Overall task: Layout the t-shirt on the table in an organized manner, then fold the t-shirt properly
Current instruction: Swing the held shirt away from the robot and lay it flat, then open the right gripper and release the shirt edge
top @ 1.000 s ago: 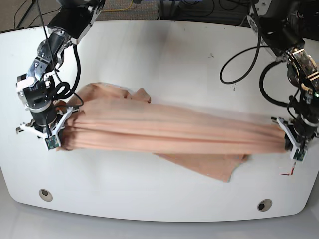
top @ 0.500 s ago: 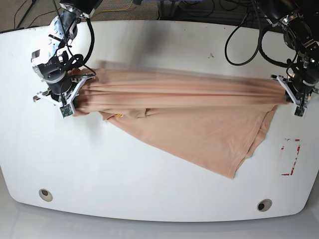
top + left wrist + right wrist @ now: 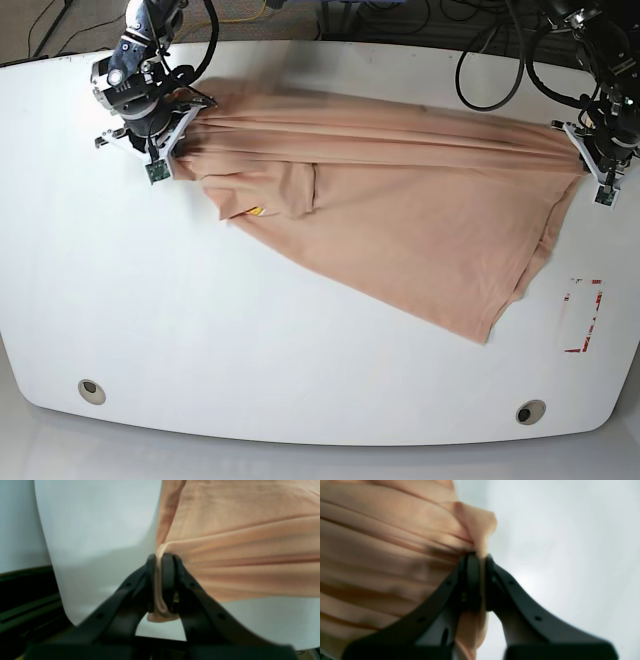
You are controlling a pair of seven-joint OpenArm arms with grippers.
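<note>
White table [image 3: 300, 400]; t-shirt [image 3: 400, 210] stretched, print mostly hidden; left gripper [image 3: 161, 580], right gripper [image 3: 480, 580] clamp it.

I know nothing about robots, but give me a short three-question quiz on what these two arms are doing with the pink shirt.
1. True or false: both grippers pinch the t-shirt.
2. Which gripper is near the red-marked rectangle? A) left gripper B) right gripper
3. Fill in: a scrap of yellow print shows on the shirt nearer the ____ gripper.

Key:
1. True; cloth sits between each pair of jaws in the wrist views.
2. A
3. right
</note>
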